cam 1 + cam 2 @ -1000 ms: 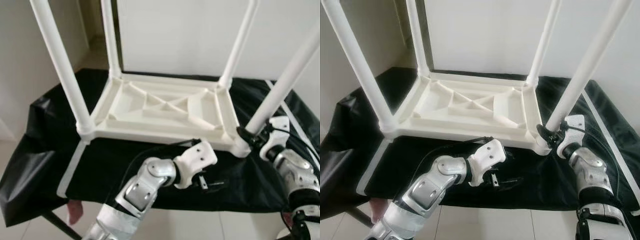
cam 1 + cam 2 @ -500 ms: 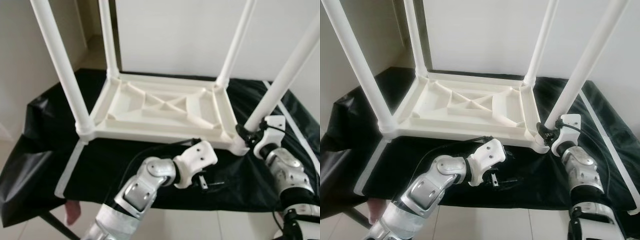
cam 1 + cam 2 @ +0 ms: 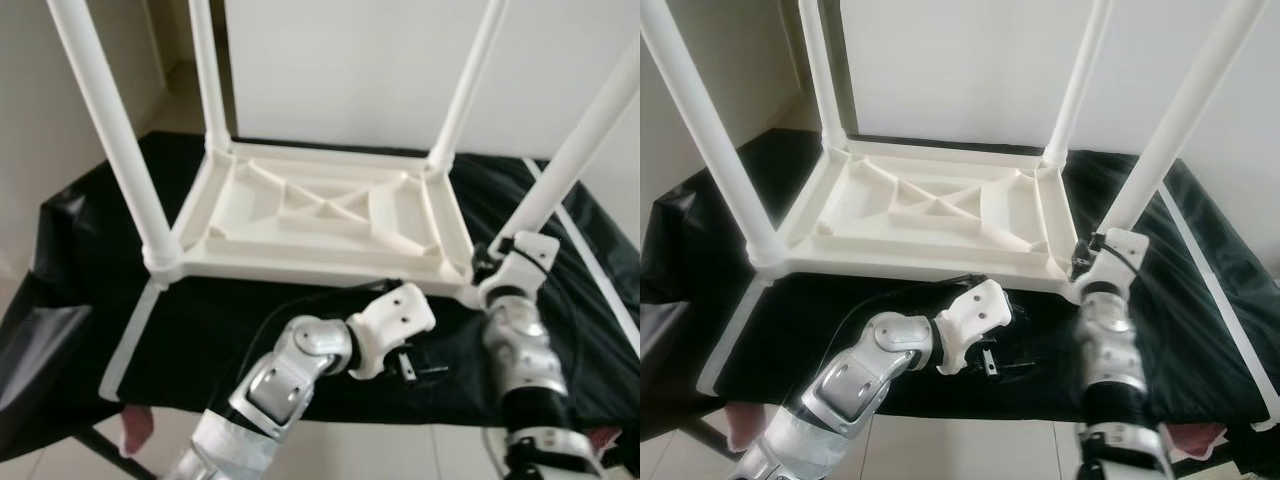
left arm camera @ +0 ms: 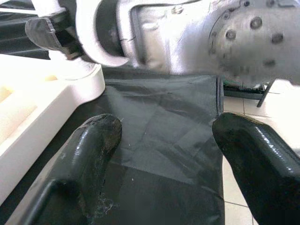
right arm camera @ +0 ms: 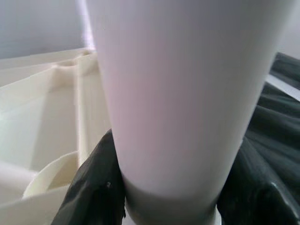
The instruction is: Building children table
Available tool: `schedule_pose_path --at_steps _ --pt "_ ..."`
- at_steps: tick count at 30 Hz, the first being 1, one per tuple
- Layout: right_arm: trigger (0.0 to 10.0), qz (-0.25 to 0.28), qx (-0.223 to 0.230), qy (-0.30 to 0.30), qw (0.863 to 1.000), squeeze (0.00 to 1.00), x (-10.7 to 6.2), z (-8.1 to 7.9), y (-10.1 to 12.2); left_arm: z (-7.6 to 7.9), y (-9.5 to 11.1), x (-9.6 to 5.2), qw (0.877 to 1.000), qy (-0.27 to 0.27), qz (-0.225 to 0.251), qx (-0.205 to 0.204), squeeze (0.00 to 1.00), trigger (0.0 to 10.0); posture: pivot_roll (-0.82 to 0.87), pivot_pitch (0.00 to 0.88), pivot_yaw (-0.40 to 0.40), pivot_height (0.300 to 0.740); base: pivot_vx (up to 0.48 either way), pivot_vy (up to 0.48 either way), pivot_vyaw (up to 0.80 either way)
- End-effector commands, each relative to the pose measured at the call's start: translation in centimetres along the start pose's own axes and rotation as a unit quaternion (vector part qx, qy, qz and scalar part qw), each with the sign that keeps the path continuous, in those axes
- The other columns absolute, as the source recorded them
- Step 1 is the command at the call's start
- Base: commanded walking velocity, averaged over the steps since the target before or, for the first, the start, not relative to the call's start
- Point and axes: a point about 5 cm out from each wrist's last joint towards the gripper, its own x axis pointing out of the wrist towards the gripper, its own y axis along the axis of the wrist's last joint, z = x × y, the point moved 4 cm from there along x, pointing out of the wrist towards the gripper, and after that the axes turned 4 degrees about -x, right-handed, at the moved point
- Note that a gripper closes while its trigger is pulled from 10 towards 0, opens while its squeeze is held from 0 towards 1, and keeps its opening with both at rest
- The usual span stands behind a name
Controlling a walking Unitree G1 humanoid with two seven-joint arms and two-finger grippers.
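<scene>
A white plastic children's table [image 3: 320,215] lies upside down on a black cloth [image 3: 200,320], its legs pointing up. My right gripper [image 3: 483,265] is shut around the base of the near right leg [image 3: 570,160], just above the corner socket. In the right wrist view that leg [image 5: 183,93] sits between the black fingers [image 5: 96,187], which touch it on both sides. My left gripper [image 3: 425,368] rests low over the cloth in front of the table's near edge, open, with nothing between its fingers [image 4: 89,159].
White tape strips run along the cloth at the left [image 3: 125,340] and right [image 3: 600,290]. The cloth's front edge drops to a pale tiled floor [image 3: 400,450]. A white wall stands behind, and a small pink object [image 3: 133,428] shows at the lower left.
The camera has shifted slightly. My right forearm has swung to the left and now stands more upright below the leg, still gripping it. The left arm has not moved.
</scene>
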Motion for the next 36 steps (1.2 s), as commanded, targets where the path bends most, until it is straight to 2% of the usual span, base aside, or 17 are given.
schedule_pose_path --at_steps 1,6,7,10,11,16,18,26,27,28,29,30,31,34,36 --pt "10.0 -0.047 0.019 -0.028 0.998 0.0 -0.6 0.1 -2.2 0.1 0.0 0.1 1.0 0.013 0.002 -0.004 0.0 10.0 0.0 0.0 -0.044 0.74 0.0 0.0 0.0" --pt "10.0 -0.046 0.031 -0.05 0.997 0.0 -1.3 -0.7 -2.1 0.2 -0.1 0.2 1.0 0.013 0.002 -0.005 0.0 10.0 0.0 0.0 -0.044 0.74 0.0 0.0 0.0" --pt "10.0 -0.044 0.036 -0.037 0.998 0.0 -1.6 -1.4 -1.9 0.2 -0.1 0.2 1.0 0.012 0.001 -0.005 0.0 10.0 0.0 0.0 -0.042 0.74 0.0 0.0 0.0" --pt "10.0 -0.036 0.034 -0.025 0.998 0.0 -1.8 -1.8 -1.5 0.2 -0.1 0.2 1.0 0.012 0.001 -0.005 0.0 10.0 0.0 0.0 -0.042 0.74 0.0 0.0 0.0" --pt "10.0 -0.025 0.031 -0.012 0.999 1.0 -1.8 -1.7 -1.1 0.2 -0.1 0.2 1.0 0.013 0.001 -0.004 0.0 10.0 0.0 0.0 -0.044 0.74 0.0 0.0 0.0" --pt "10.0 -0.002 0.021 0.005 1.0 1.0 -1.6 -1.0 -0.3 0.1 -0.1 0.2 1.0 0.014 0.001 -0.004 0.0 10.0 0.0 0.0 -0.047 0.74 0.0 0.0 0.0" --pt "10.0 0.011 -0.008 0.019 1.0 1.0 -1.6 -0.7 0.0 0.1 -0.1 0.2 1.0 0.015 0.002 -0.005 0.0 10.0 0.0 0.0 -0.049 0.74 0.0 0.0 0.0" --pt "10.0 0.007 -0.026 0.07 0.997 1.0 -1.4 0.4 -0.4 0.1 0.0 0.1 1.0 0.019 0.004 -0.008 0.0 10.0 0.0 0.0 -0.054 0.74 0.0 0.0 0.0" --pt "10.0 0.013 -0.036 0.078 0.996 0.84 -1.3 0.9 -0.2 0.1 0.0 0.1 1.0 0.02 0.004 -0.008 0.0 10.0 0.0 0.0 -0.054 0.74 0.0 0.0 0.0" --pt "10.0 0.018 -0.042 0.083 0.995 0.84 -1.3 1.2 -0.1 0.0 0.0 0.1 1.0 0.02 0.004 -0.008 0.0 10.0 0.0 0.0 -0.054 0.74 0.0 0.0 0.0" --pt "10.0 0.011 -0.051 0.084 0.995 0.0 -1.1 2.0 -0.2 0.0 0.0 0.1 1.0 0.021 0.004 -0.007 0.0 10.0 0.0 0.0 -0.054 0.74 0.0 0.0 0.0" --pt "10.0 0.011 -0.051 0.084 0.995 0.0 -1.1 2.0 -0.2 0.0 0.0 0.1 1.0 0.021 0.004 -0.007 0.0 10.0 0.0 0.0 -0.054 0.74 0.0 0.0 0.0" --pt "10.0 -0.001 -0.065 0.119 0.991 0.0 -1.1 2.8 -0.5 -0.2 0.0 0.0 1.0 0.025 0.003 -0.007 0.0 10.0 0.0 0.0 -0.05 0.74 0.0 0.0 0.0" --pt "10.0 -0.004 -0.072 0.152 0.986 0.0 -1.2 3.0 -0.5 -0.3 0.0 0.0 1.0 0.027 0.001 -0.007 0.0 10.0 0.0 0.0 -0.048 0.74 0.0 0.0 0.0" --pt "10.0 -0.004 -0.083 0.192 0.978 0.0 -1.3 3.1 -0.4 -0.4 0.0 -0.1 1.0 0.027 0.002 -0.007 0.0 10.0 0.0 0.0 -0.043 0.74 0.0 0.0 0.0"
